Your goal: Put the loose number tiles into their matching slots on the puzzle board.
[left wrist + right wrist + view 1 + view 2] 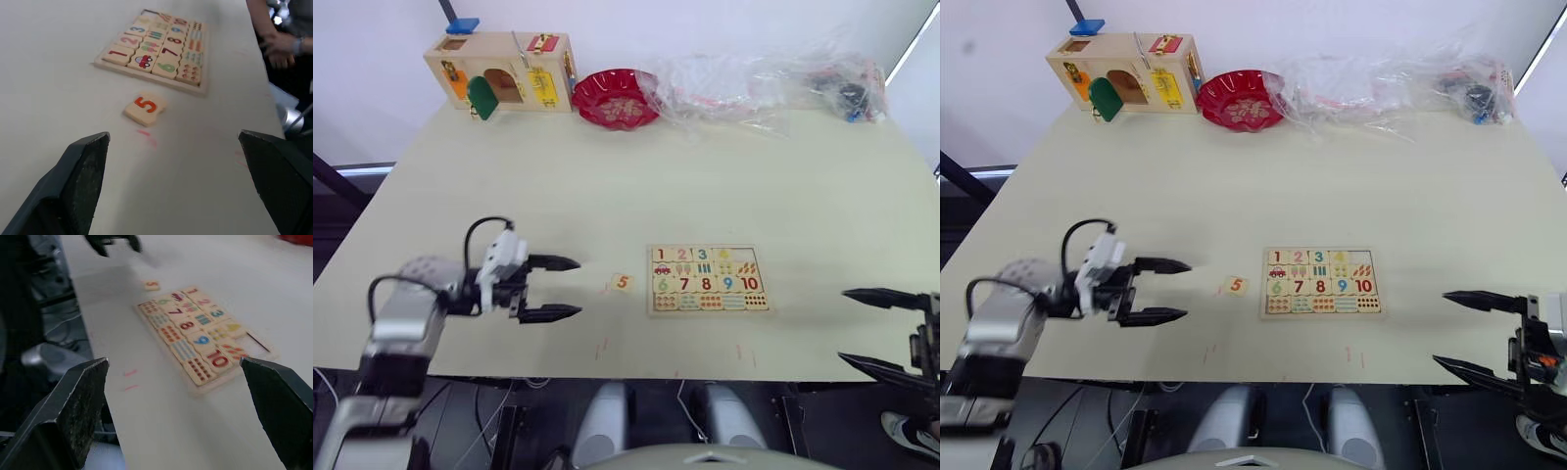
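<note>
one tile left: the 5 waits beside the board

the left gripper hovers low over the counter, fingers spread wide and holding nothing, aimed toward the loose 5 tile. that tile lies face up on the counter, between the gripper and the puzzle board, near the board's left edge but not touching it. on the board, the top row reads 1, 2, 3 and what looks like 4 seated in their slots; the slot at the row's right end appears empty. the lower rows, 6 to 10 and the picture pieces, look filled. so the job seems mostly done, with only the 5 still to place. the right gripper sits off the board's right side, fingers wide apart and empty.
</note>
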Motion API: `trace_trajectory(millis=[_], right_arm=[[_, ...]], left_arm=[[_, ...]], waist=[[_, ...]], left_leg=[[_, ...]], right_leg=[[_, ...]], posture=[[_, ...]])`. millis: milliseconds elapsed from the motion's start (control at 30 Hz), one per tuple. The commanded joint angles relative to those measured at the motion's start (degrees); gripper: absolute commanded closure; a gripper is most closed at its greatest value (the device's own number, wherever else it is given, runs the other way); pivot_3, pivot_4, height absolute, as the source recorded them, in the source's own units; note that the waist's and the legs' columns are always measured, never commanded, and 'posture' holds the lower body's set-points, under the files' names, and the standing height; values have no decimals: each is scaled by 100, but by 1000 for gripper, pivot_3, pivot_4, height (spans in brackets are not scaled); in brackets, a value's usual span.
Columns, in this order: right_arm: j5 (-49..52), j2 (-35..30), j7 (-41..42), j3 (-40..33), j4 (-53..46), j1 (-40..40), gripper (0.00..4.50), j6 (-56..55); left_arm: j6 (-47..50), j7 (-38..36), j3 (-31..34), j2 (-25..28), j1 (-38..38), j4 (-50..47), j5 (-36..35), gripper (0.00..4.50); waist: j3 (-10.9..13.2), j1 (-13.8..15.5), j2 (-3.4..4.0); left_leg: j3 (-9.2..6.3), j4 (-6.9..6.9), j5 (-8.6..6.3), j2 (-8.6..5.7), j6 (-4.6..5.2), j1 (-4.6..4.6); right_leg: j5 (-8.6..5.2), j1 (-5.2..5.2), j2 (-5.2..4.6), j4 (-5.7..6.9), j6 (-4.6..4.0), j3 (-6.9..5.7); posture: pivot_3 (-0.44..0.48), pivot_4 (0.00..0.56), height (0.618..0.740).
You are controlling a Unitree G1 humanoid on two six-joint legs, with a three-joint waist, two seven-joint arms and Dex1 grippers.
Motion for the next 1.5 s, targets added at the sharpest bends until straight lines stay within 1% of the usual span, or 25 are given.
trace_trajectory(millis=[33,67,100,167,233,267,300,333,533,800,1133,1167,1200,1233,1300,1333,1433,1500], right_arm=[[118,12,-62,-29,-175,-9,0,130],[107,32,-93,-12,-207,-30,0,152],[90,89,-131,1,-269,6,0,150],[64,159,-175,15,-354,60,0,152],[45,192,-227,24,-433,93,0,164],[42,215,-255,-1,-476,120,0,161],[41,229,-279,-15,-505,136,0,160],[32,247,-317,-30,-525,137,0,153],[8,350,-481,-76,-625,208,0,101],[-1,449,-533,-143,-726,397,0,48],[-24,442,-575,-122,-708,392,0,32],[-27,437,-579,-114,-697,380,0,32],[-31,433,-582,-104,-689,367,0,32],[-34,432,-584,-97,-683,359,0,33],[-46,433,-587,-81,-666,344,0,28],[-53,440,-589,-74,-654,342,0,21],[-68,461,-601,-56,-647,354,0,11],[-65,480,-626,-60,-656,358,0,13]], left_arm=[[-448,-252,-543,24,-496,488,186,47],[-553,-252,-714,7,-672,642,212,47],[-683,-252,-1069,-17,-941,810,266,47],[-915,-252,-1576,-10,-1281,1060,292,47],[-1144,-252,-1986,27,-1545,1317,231,565],[-1269,-252,-2152,-33,-1727,1499,251,718],[-1376,-252,-2288,-72,-1871,1658,247,1274],[-1552,-252,-2432,-119,-2002,1822,287,1654],[-2146,-252,-3059,-244,-2454,2407,346,1654],[-2426,-252,-3197,-423,-2682,2877,513,1654],[-2493,-252,-3188,-493,-2703,2938,562,1654],[-2502,-252,-3187,-495,-2702,2946,567,2076],[-2533,-252,-3195,-491,-2694,2955,579,2183],[-2559,-252,-3203,-487,-2681,2957,587,2448],[-2576,-252,-3205,-488,-2659,2957,592,3261],[-2567,-252,-3211,-475,-2630,2915,567,3508],[-2439,-252,-3181,-384,-2562,2706,430,3508],[-2225,-252,-3034,-318,-2551,2529,307,3508]], waist=[[0,-8,0],[0,-10,0],[0,-21,0],[2,-24,-3],[2,-26,-3],[2,-27,-3],[2,-34,-3],[2,-47,-4],[3,-55,-4],[3,-45,-5],[3,-45,-5],[3,-46,-5],[3,-46,-5],[3,-47,-5],[3,-49,-5],[3,-49,-5],[3,-48,-5],[3,-49,-5]], left_leg=[[-4,-4,0,1,0,-6],[-10,-5,-1,-1,0,-5],[-11,-5,-1,-1,0,-6],[-21,-5,-1,-10,0,-15],[-26,-5,-2,-11,1,-18],[-26,-5,-2,-11,1,-18],[-26,-5,-2,-12,2,-17],[-28,-5,-2,-17,2,-17],[-29,-1,-2,-24,2,-12],[-31,-1,-2,-28,2,-16],[-33,-1,-2,-28,2,-14],[-33,-1,-2,-28,2,-14],[-33,-1,-2,-28,2,-14],[-33,-1,-2,-28,2,-14],[-33,-1,-2,-28,2,-14],[-33,-1,-2,-28,2,-14],[-33,-1,-2,-28,2,-14],[-33,-1,-2,-27,2,-14]], right_leg=[[0,-5,2,-3,0,1],[-1,-4,-1,-2,1,3],[-1,-4,-1,-3,1,3],[0,-7,0,-8,2,0],[0,-7,-2,-11,3,0],[0,-7,-3,-11,3,0],[0,-7,-3,-9,3,0],[0,-7,-2,-9,3,-1],[0,-7,0,0,4,0],[0,-7,-2,-2,4,-1],[0,-6,-2,0,4,-2],[0,-6,-2,0,4,-2],[0,-6,-2,0,4,-2],[0,-6,-2,0,4,-2],[-1,-6,-2,0,4,-2],[-1,-6,-2,0,4,-2],[-1,-6,-2,0,4,-2],[-1,-6,-2,0,4,-2]], posture=[[0,150,740],[0,150,740],[0,150,740],[0,150,740],[0,150,740],[0,150,740],[0,150,740],[0,150,740],[0,150,740],[0,150,740],[0,150,740],[0,150,740],[0,150,740],[0,150,740],[0,150,740],[0,150,740],[0,150,740],[0,150,740]])
